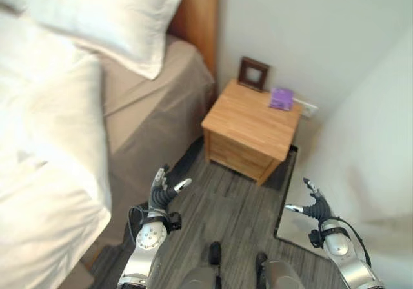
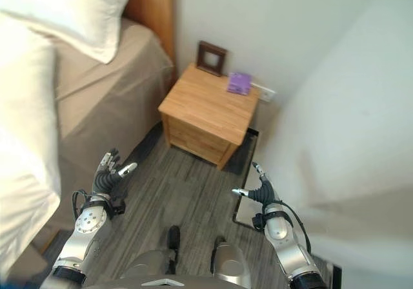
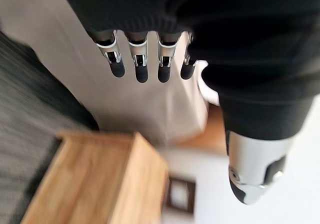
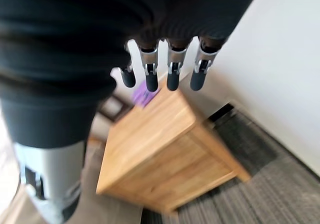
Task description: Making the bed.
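Observation:
The bed stands at my left with a beige fitted sheet showing. A white duvet lies spread over it, and a white pillow rests at the head by the wooden headboard. My left hand hangs open over the floor beside the bed's edge, fingers straight, holding nothing. My right hand is open too, low at the right near the wall, also empty.
A wooden nightstand stands between bed and wall, carrying a dark picture frame and a small purple thing. Grey plank floor lies in front of it. A white wall closes the right side.

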Controlling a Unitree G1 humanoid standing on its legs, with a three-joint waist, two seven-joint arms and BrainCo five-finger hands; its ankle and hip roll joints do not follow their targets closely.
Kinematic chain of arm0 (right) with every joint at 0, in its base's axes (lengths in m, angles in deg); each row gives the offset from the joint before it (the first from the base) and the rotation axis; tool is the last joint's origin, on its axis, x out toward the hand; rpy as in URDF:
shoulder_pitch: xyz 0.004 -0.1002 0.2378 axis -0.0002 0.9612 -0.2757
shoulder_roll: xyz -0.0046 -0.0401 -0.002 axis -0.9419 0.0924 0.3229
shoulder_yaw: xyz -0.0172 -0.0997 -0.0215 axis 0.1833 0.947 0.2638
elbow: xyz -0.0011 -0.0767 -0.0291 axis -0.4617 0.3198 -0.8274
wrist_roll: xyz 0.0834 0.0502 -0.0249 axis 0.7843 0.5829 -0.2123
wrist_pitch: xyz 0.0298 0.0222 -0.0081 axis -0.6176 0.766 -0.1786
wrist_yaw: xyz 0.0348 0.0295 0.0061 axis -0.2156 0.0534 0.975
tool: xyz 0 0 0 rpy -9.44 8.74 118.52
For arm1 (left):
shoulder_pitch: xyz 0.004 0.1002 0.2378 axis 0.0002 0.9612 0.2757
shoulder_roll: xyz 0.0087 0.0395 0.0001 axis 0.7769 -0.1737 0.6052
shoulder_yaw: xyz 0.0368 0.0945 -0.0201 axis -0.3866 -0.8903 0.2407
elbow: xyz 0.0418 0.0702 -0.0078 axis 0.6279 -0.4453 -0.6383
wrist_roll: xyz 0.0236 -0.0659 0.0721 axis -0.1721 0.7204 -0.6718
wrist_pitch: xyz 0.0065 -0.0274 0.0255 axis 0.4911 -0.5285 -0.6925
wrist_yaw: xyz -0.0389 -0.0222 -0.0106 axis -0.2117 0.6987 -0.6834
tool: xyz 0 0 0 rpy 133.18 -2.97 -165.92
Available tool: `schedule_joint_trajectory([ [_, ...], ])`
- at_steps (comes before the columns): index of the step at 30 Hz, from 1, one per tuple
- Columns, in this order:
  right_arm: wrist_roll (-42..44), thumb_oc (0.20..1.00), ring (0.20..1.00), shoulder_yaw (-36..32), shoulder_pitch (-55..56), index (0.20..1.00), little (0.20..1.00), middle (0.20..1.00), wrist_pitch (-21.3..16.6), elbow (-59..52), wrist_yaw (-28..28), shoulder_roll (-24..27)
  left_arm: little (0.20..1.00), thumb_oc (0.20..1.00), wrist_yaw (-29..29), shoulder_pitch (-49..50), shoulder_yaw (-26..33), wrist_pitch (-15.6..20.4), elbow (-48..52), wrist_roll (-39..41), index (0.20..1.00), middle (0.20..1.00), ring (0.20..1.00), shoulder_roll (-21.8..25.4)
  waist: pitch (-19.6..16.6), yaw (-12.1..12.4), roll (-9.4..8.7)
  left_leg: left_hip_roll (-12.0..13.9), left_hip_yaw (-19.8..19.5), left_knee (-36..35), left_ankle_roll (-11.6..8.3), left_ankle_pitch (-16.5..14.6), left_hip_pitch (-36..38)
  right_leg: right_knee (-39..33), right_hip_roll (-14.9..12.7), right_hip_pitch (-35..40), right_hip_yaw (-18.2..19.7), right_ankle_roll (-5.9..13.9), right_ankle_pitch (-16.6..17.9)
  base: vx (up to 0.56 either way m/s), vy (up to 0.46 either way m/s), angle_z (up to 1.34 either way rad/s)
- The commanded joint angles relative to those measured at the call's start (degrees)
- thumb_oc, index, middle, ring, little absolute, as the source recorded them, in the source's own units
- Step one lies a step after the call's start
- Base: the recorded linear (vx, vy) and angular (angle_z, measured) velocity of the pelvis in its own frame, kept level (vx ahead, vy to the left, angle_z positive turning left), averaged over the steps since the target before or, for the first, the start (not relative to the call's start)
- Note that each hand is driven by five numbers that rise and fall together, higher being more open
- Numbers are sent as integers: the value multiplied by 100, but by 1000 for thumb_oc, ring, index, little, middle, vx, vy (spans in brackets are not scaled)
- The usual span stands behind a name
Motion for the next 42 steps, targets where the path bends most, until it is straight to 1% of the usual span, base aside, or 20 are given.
schedule_joint_trajectory([
  [1, 56, 1000, 1000, -311, -250, 1000, 1000, 1000, -253, -149, -85, 6, 1000, 1000, -47, -18, 171, 250, 217, -140, 1000, 1000, 1000, 402, -38, -98, -246, 334, 672, -110, -751, -924, 309, -374, 371, -266, 628, -15, 634, 398, -176, 164],
  [4, 127, 1000, 1000, -165, -415, 1000, 1000, 1000, -299, -164, 1, 27, 1000, 1000, 47, 23, 343, 306, 100, -190, 1000, 1000, 1000, 430, -92, -45, -331, 215, 512, -69, -738, -1151, 542, -803, 134, 96, 374, -81, 792, 242, -151, 145],
  [6, 131, 1000, 1000, -77, -546, 1000, 1000, 1000, -330, -138, 2, 37, 1000, 1000, 114, 53, 418, 331, 108, -225, 1000, 1000, 1000, 406, -29, -39, -308, 207, 507, 296, -789, -1294, 530, -865, 174, 199, 476, -81, 855, 149, -145, 65],
  [7, 147, 1000, 1000, -20, -704, 1000, 1000, 1000, -308, -177, 16, 127, 1000, 1000, 215, 51, 582, 402, 29, -71, 1000, 1000, 1000, 296, 114, 141, -296, 54, 644, 1291, -1012, -1372, 38, -1085, -46, 485, 318, -193, 852, 11, -104, 17],
  [8, 147, 1000, 1000, -7, -801, 1000, 1000, 1000, -305, -164, -14, 175, 1000, 1000, 255, -23, 582, 440, -17, 15, 1000, 1000, 1000, 251, 249, 186, -304, 58, 768, 1918, -1148, -1232, -418, -1169, -163, 620, 186, -243, 823, -46, -133, 39],
  [9, 107, 1000, 1000, -18, -902, 1000, 1000, 1000, -287, -115, -47, 260, 1000, 1000, 312, -119, 579, 477, -83, 132, 1000, 1000, 1000, 197, 373, 192, -238, 275, 1097, 2480, -1267, -1079, -953, -1224, -255, 767, -61, -298, 702, -104, -85, 69],
  [11, 85, 1000, 1000, -5, -1032, 1000, 1000, 1000, -224, -93, -83, 317, 1000, 1000, 319, -128, 616, 494, -187, 356, 1000, 1000, 1000, 133, 356, 165, -149, 841, 1861, 2262, -1251, -891, -1105, -1224, -360, 896, -383, -321, 576, 28, -30, 110],
  [13, 121, 1000, 1000, 3, -1112, 1000, 1000, 1000, -176, -184, -63, 347, 1000, 1000, 309, -40, 696, 474, -270, 367, 1000, 1000, 1000, 142, 240, 171, -32, 1136, 2328, 1431, -1222, -644, -842, -1224, -367, 1009, -630, -256, 485, 143, 16, 115],
  [19, 87, 1000, 1000, 39, -1268, 1000, 1000, 1000, -137, -302, -28, 525, 1000, 1000, 414, 60, 788, 496, -409, 419, 1000, 1000, 1000, 20, 152, 329, 193, 1361, 2267, 207, -1311, -37, -876, -1224, -426, 1350, -1101, -165, 120, 177, 65, 42],
  [22, 20, 1000, 1000, 9, -1370, 1000, 1000, 1000, -123, -322, -56, 670, 1000, 1000, 406, 115, 811, 506, -368, 467, 1000, 1000, 1000, -33, 124, 344, 272, 1484, 2881, 343, -1308, 115, -1033, -1224, -456, 1614, -1361, -150, -25, 211, 126, 48],
  [24, -56, 1000, 1000, 20, -1501, 1000, 1000, 1000, -97, -389, -38, 758, 1000, 1000, 263, 220, 819, 455, -328, 439, 1000, 1000, 1000, 14, 33, 345, 230, 1502, 3281, 424, -1258, 190, -945, -1224, -511, 1775, -1497, -110, -76, 248, 194, 43],
  [26, -149, 1000, 1000, 82, -1620, 1000, 1000, 1000, -95, -413, -32, 766, 1000, 1000, 217, 274, 833, 444, -325, 393, 1000, 1000, 1000, 43, -13, 375, 180, 1447, 3272, 354, -1213, 132, -905, -1224, -570, 1784, -1527, -64, -46, 133, 133, 33],
  [28, -363, 1000, 1000, 197, -1962, 1000, 1000, 1000, -102, -302, 9, 889, 1000, 1000, 30, 234, 778, 360, -397, 261, 1000, 1000, 1000, 271, -127, 542, -79, 1317, 3189, 264, -1113, 71, -839, -1056, -692, 1786, -1610, 31, 9, 199, 117, 15],
  [31, -491, 1000, 1000, 170, -2418, 1000, 1000, 1000, -34, -63, -97, 1206, 1000, 1000, -128, 15, 705, 281, -453, 125, 1000, 1000, 1000, 712, -121, 614, -326, 1174, 3237, 77, -946, -119, -565, -98, -822, 1491, -1657, 227, 65, 163, 77, 18],
  [32, -509, 1000, 1000, 168, -2639, 1000, 1000, 1000, -11, -23, -127, 1362, 1000, 1000, -143, -58, 679, 274, -471, 108, 1000, 1000, 1000, 857, -72, 579, -382, 1120, 3212, 67, -903, -184, -485, 307, -876, 1315, -1623, 334, 302, 153, 118, 43],
  [34, -553, 1000, 1000, 215, -3071, 1000, 1000, 1000, 15, -29, -188, 1630, 1000, 1000, -163, -154, 656, 290, -444, 41, 1000, 1000, 1000, 1046, 37, 482, -411, 1080, 3138, 6, -840, -313, -331, 1001, -900, 777, -1382, 393, 555, 95, 98, 57],
  [35, -550, 1000, 1000, 225, -3093, 1000, 1000, 1000, 12, -17, -190, 1632, 1000, 1000, -163, -162, 663, 291, -447, 40, 1000, 1000, 1000, 1040, 35, 485, -413, 1078, 3150, 10, -836, -317, -344, 1036, -907, 742, -1364, 395, 542, 156, 39, 34],
  [38, -626, 1000, 1000, 515, -3879, 1000, 1000, 1000, 16, -88, -149, 2143, 1000, 1000, -241, -341, 543, 322, -570, 114, 1000, 1000, 1000, 1253, 138, 275, -407, 1029, 2819, -110, -903, -435, -183, 350, -462, 259, -899, 107, 266, 224, -15, 35],
  [41, -608, 1000, 1000, 671, -4262, 1000, 1000, 1000, 79, 2, -183, 2176, 1000, 1000, -268, -353, 529, 300, -634, 181, 1000, 1000, 1000, 1285, 188, 142, -434, 931, 2539, -110, -908, -497, -124, -323, -252, 103, -516, -3, 418, 157, -9, 54],
  [42, -752, 1000, 1000, 888, -4691, 1000, 1000, 1000, 213, 306, -173, 2111, 1000, 1000, -338, -184, 607, 274, -717, 114, 1000, 1000, 1000, 1378, 213, 194, -472, 773, 2218, -110, -881, -609, -63, -645, -130, 94, -251, -18, 485, 227, 13, 80],
])
